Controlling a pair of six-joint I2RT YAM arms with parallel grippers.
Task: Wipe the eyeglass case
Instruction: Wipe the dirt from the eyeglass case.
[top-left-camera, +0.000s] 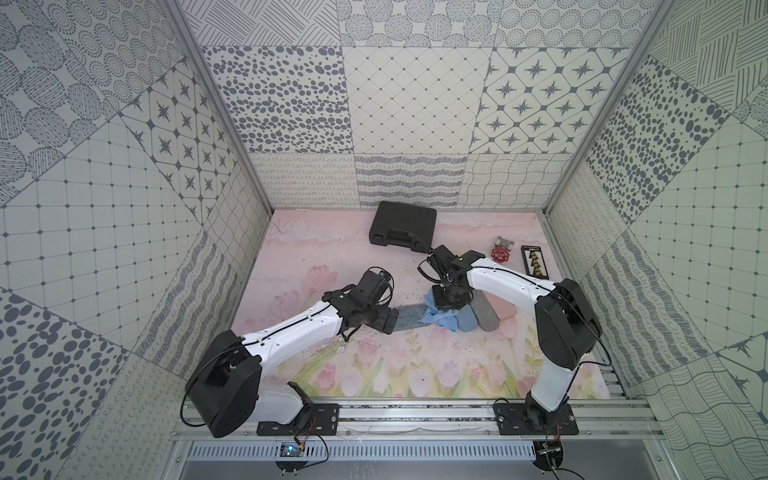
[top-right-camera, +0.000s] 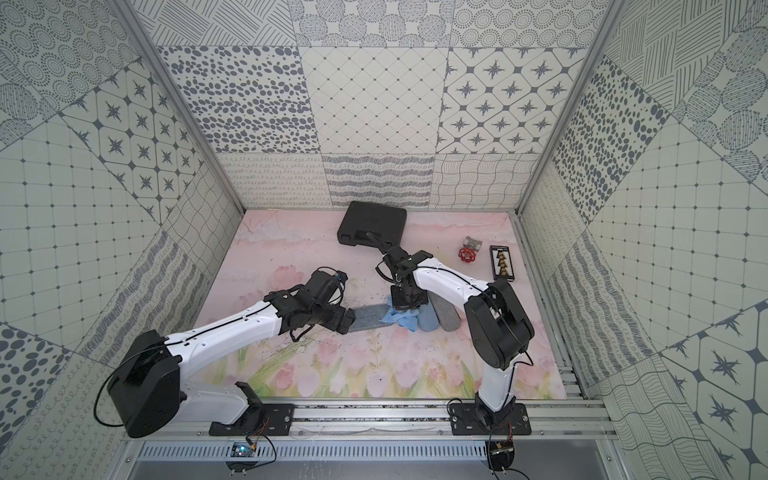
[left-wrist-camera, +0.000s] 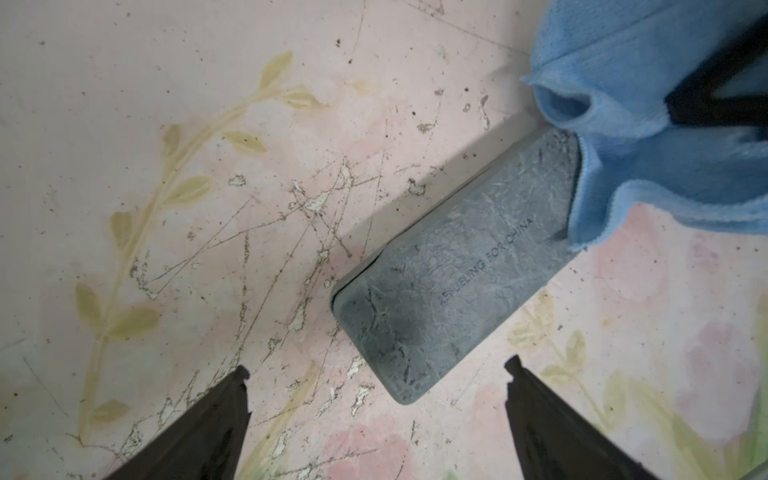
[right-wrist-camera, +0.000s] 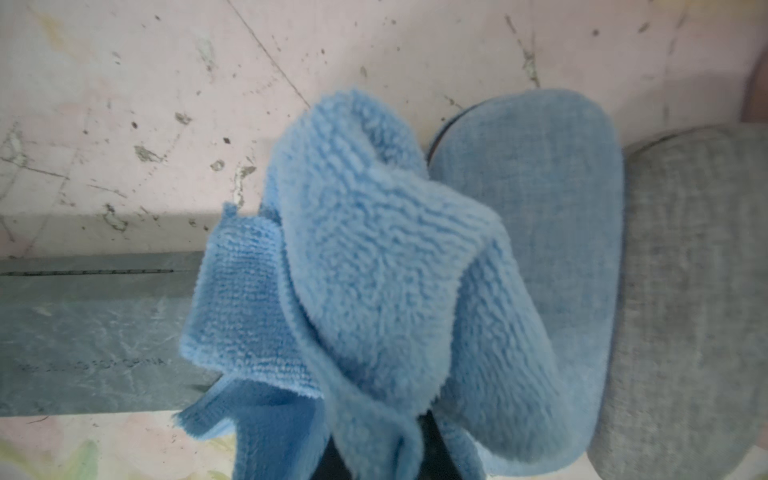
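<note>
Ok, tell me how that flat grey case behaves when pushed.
The flat grey case looks stiff: straight edges, no sag. Lying flat, it probably won't roll. The left end effector stands open, not gripping it, so the blue cloth may slide it.

You had a black tool case (top-left-camera: 402, 224) on the floral mat (top-left-camera: 311, 249). Right of that case sat a red-handled valve (top-left-camera: 500, 248); farther right, a black card of yellow pieces (top-left-camera: 535, 261).

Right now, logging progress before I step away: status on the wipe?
Left gripper open at the eyeglass case's end. Right gripper shut on blue cloth, over the case's other end. Blue case and grey case close beside cloth.
</note>
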